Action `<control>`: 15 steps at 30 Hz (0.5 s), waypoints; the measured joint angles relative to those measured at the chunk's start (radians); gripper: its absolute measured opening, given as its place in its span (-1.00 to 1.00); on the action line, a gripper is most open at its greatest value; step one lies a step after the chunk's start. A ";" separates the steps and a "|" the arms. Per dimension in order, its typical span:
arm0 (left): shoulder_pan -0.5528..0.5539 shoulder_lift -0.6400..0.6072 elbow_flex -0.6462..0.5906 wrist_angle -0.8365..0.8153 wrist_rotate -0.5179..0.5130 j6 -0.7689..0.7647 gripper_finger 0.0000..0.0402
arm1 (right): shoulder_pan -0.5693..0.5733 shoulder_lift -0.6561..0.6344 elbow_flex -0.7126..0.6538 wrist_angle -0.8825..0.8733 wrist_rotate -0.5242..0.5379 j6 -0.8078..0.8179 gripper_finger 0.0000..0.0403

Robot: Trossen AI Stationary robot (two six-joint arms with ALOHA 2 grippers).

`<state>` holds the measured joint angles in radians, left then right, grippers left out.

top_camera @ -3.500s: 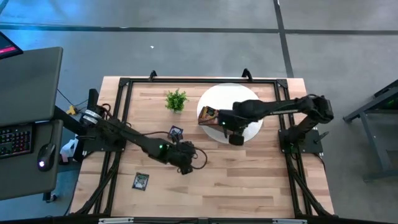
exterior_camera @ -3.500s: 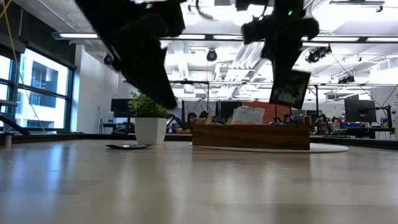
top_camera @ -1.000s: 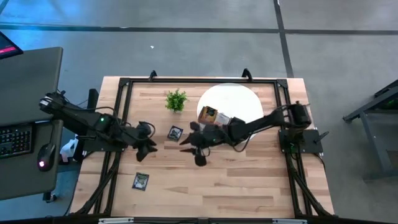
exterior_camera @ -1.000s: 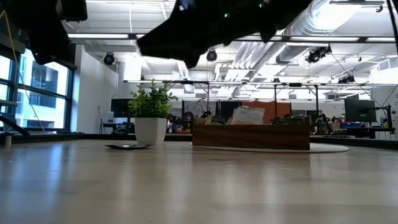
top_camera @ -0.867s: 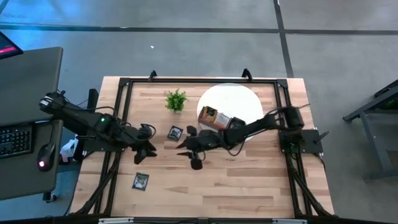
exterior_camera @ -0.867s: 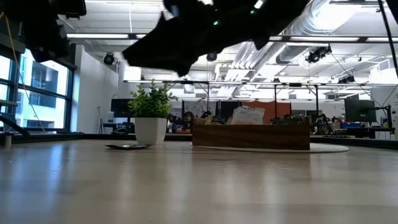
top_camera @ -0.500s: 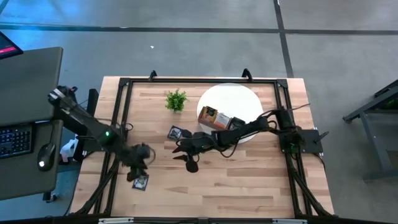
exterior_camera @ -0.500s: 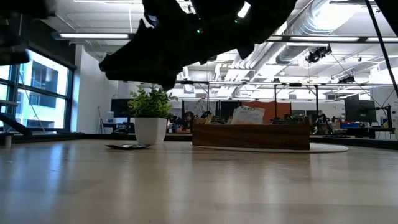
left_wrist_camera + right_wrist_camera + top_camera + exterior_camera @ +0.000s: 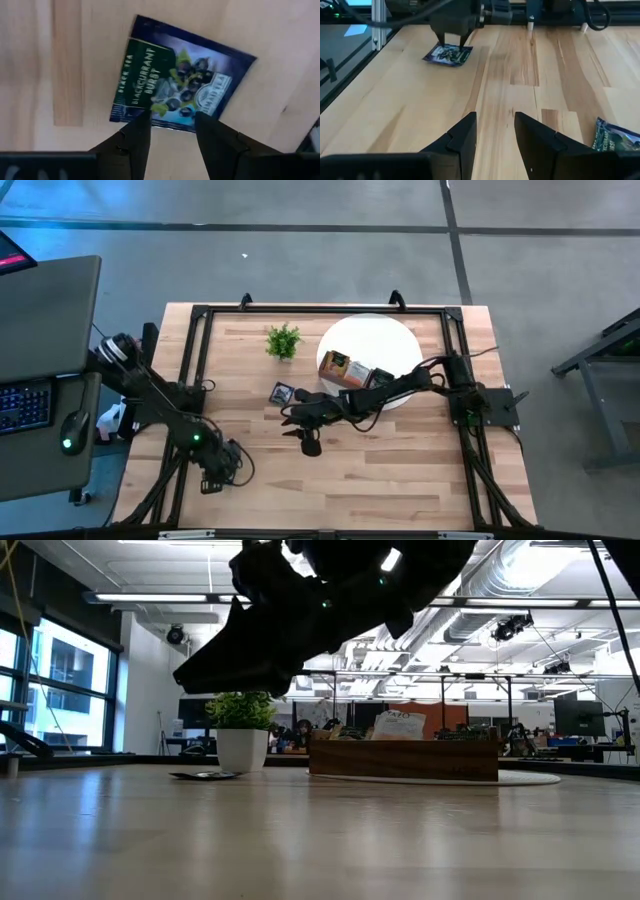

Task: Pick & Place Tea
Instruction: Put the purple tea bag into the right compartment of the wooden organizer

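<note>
High view: left gripper (image 9: 213,471), jaws apart over 1 sachet (image 9: 182,82), right gripper (image 9: 296,416) open beside another sachet (image 9: 282,392), plant (image 9: 284,340) behind.

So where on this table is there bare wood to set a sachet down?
The wide near strip of the table, right of the left gripper, is bare. So is the far-left strip beside the plant. The middle is crowded: right gripper, a tea sachet, tray.

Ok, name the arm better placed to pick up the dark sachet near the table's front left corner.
Left. Its gripper hangs right over that dark blackcurrant tea sachet, jaws open; the right gripper sits mid-table, farther away.
</note>
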<state>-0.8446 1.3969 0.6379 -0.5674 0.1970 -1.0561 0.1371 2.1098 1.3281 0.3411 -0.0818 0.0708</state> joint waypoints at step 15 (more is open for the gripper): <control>0.000 0.036 0.002 0.154 -0.314 -0.005 -0.23 | 0.000 0.000 0.000 -0.005 0.005 0.000 -0.36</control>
<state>-0.8444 1.4330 0.6397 -0.4132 -0.1175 -1.0614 0.1371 2.1098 1.3281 0.3359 -0.0772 0.0707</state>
